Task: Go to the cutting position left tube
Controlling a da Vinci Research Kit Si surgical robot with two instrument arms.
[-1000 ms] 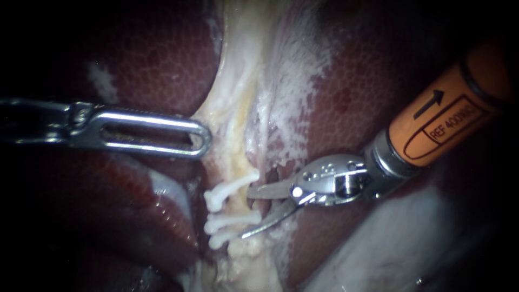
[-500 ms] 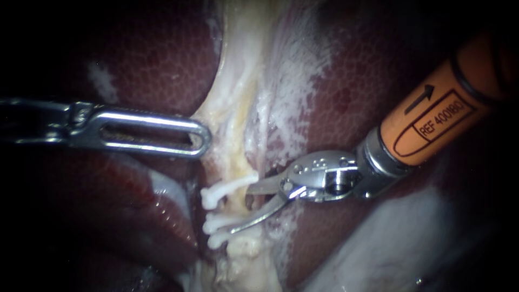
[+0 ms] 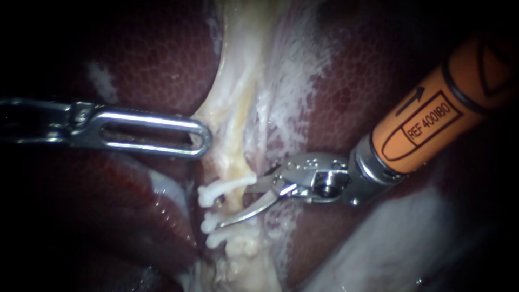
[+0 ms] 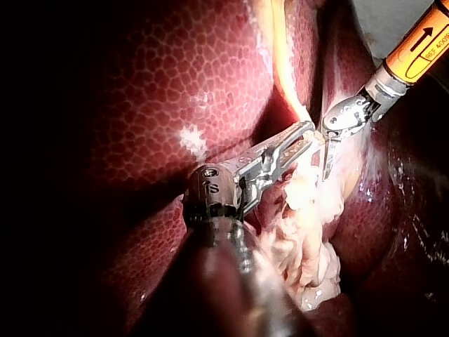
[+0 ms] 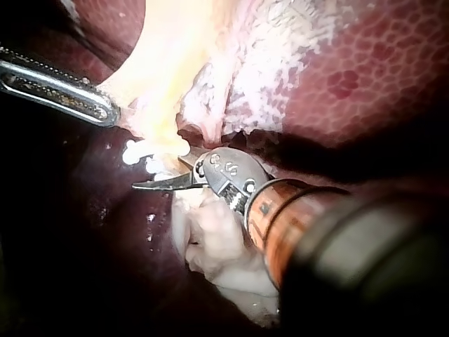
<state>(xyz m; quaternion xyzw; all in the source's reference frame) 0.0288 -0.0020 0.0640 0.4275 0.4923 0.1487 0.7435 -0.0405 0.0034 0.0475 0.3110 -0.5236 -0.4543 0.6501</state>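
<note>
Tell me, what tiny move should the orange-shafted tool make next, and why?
Probably ease the right instrument slightly deeper, blades open. Its blades straddle the tube between the upper clip and the two lower clips, but the tube looks only partly inside. The left instrument holds the pale tissue aside.
</note>
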